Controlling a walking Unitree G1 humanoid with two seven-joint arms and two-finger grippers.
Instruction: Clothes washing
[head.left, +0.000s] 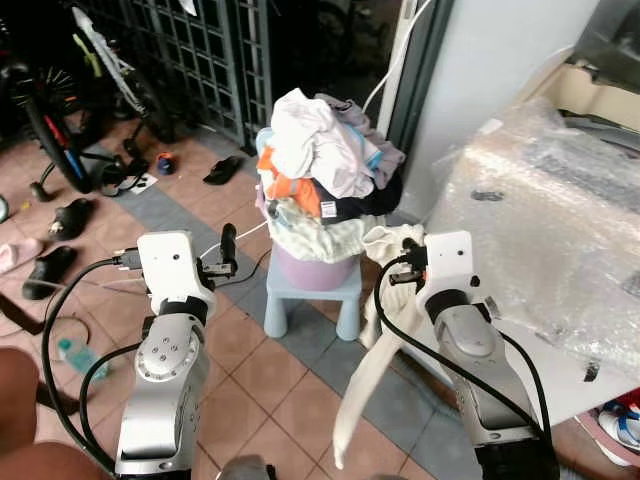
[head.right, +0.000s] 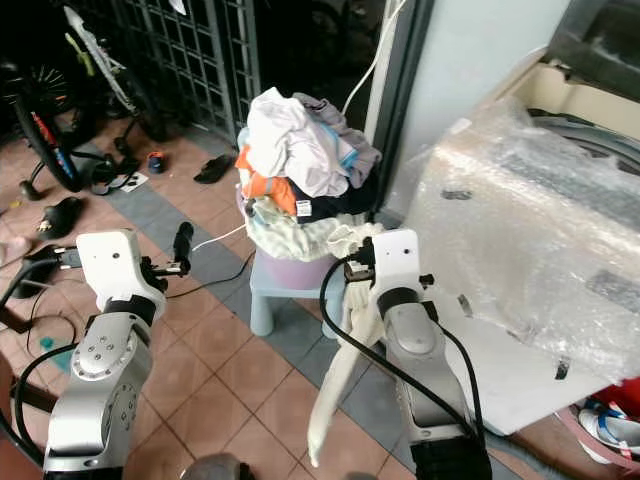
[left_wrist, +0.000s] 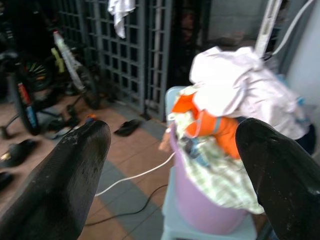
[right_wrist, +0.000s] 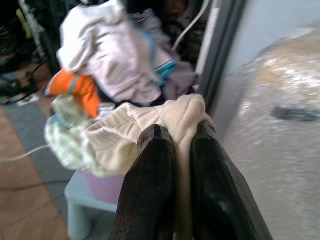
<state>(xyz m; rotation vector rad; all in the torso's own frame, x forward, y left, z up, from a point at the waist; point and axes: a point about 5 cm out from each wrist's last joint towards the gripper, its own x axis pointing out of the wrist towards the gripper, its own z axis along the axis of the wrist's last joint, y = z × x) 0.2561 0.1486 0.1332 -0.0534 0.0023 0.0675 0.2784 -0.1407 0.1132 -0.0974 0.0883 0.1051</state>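
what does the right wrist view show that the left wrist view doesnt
Right wrist view: the right claw shut on a cream garment, beside the plastic-wrapped washing machine.

Left wrist view: the left claw open and holding nothing, plus a bicycle, the metal gate and sandals on the tiled floor.

Both: the heaped laundry pile in the purple basket on the pale blue stool.

Purple basket (head.left: 312, 268) largely hidden under the heaped laundry (head.left: 322, 160), only its lower wall showing above the blue stool (head.left: 312, 300). Cream garment (right_wrist: 150, 132) pinched between the right gripper (right_wrist: 181, 137) fingers, its gripped fold concealed between them, the hanging tail ending just above the lower edge in the left eye view. Washing machine (head.left: 545, 240) obscured by bubble wrap and cut by the right edge; bicycle (head.left: 60, 120) cut at the left; both wrist views blurred.
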